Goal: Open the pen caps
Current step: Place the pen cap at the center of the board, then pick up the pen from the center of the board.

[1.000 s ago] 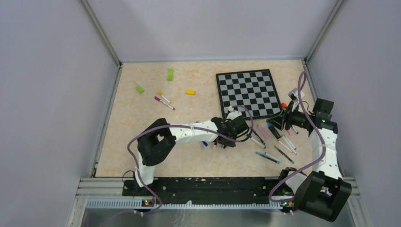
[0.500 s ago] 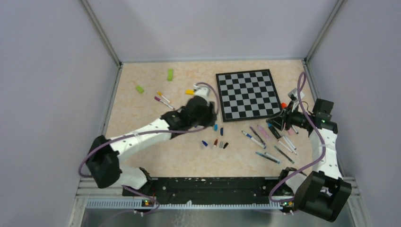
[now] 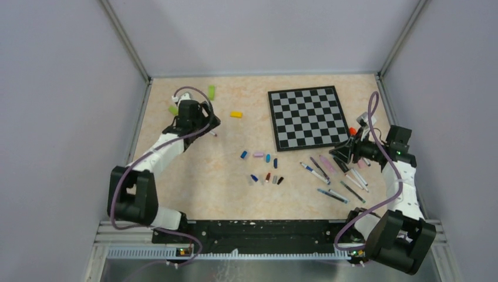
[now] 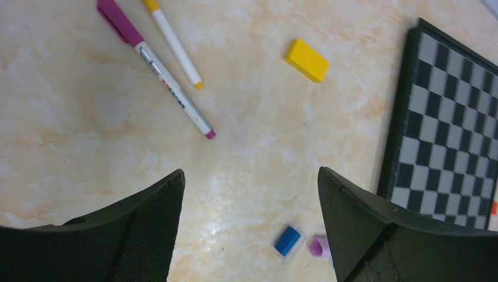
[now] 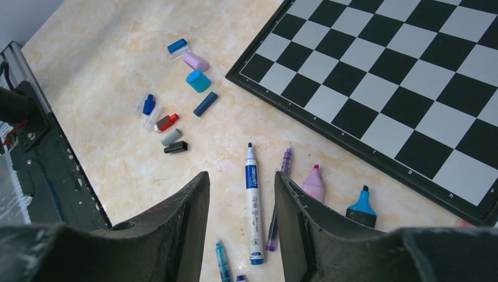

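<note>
Hovering left fingers [image 4: 138,235] wide, purple pen [image 4: 160,71] clear only from wrist — right fingers [image 5: 176,235] parted.

We can read no word or number for certain. In the right wrist view a white pen [image 5: 253,205], lying with its tip toward twelve o'clock, carries a blue band [image 5: 251,176] with white lettering along the barrel, too small for us to spell out. Fine dark print sits below it toward six o'clock. In the left wrist view, at eleven o'clock, a purple-capped pen [image 4: 155,66] bears tiny dark and red marks on its white barrel, equally unreadable.
</note>
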You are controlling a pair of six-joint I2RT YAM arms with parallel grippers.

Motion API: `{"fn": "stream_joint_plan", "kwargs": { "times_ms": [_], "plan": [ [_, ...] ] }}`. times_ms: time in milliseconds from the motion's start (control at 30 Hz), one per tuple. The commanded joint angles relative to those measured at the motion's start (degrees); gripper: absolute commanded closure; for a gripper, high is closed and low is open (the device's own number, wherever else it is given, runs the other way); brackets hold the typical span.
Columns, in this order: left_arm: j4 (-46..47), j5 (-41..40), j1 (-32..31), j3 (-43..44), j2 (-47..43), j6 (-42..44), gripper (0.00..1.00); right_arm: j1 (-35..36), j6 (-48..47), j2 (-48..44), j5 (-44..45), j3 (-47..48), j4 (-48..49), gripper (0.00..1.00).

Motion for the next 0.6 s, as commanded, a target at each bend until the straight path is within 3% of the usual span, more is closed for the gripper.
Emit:
{"fn": "stream_joint_plan", "kwargs": {
  "times_ms": [0,133,567],
  "plan": [
    [-14.00,-5.53,1.54,12.51,11.43,-7.17,0.17,-0.18,0.23,0.58,-0.64,0.44,2.96,0.56],
    [-26.85,-9.40,3.01,23.68,23.24,-10.70,0.45,-0.15,0.23,1.06,-0.47,0.61,3.06,0.56],
    [-29.30,-10.67,5.66,31.52,33.92,-10.05,0.56,-0.11,-0.09,2.01,0.67,1.30,2.78,0.56]
  ]
}}
